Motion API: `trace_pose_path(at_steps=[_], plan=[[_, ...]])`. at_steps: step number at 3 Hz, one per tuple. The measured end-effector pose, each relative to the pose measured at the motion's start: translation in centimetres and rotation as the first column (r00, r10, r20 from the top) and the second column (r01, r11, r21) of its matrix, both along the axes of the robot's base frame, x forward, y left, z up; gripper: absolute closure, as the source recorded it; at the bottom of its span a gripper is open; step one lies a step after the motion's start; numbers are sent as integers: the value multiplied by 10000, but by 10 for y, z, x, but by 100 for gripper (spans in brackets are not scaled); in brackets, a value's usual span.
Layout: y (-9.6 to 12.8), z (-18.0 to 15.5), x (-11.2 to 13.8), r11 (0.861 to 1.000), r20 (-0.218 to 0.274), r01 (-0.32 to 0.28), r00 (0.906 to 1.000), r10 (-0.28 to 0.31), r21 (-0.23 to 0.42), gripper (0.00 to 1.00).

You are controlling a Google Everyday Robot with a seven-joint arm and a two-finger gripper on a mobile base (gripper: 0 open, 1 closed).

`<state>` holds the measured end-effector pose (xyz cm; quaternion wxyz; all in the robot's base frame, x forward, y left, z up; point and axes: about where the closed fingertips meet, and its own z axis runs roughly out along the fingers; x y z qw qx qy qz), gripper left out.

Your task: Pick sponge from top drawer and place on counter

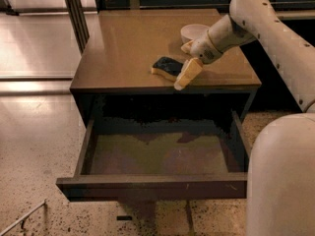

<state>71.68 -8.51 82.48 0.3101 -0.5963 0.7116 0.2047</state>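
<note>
the placing step looks all but done: the small flat dark-topped yellow-foam sponge lies flat on the smooth tan-brown square bench, near its front edge and right of centre, well clear of the wide shallow dark grey top drawer, which stands pulled open below with nothing showing on its olive-brown floor. the tan foam-padded pincer sits low over the bench just right of the sponge, at the end of the white robot arm. its 2 fingers look spread rather than pressed together: 1 pad slants down toward the bench's front edge and overlaps the sponge's right end, the other lies up beside the round white bowl. whether the lower pad actually touches the sponge cannot be told. it appears to pinch nothing. the next move, as i judge it, is to lift the pincer up and away without dragging the sponge or nudging the bowl.
</note>
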Motion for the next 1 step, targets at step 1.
trace_pose_path(at_steps=[1], plan=[[0,0,0,10000,0,0,10000,0,0,0]])
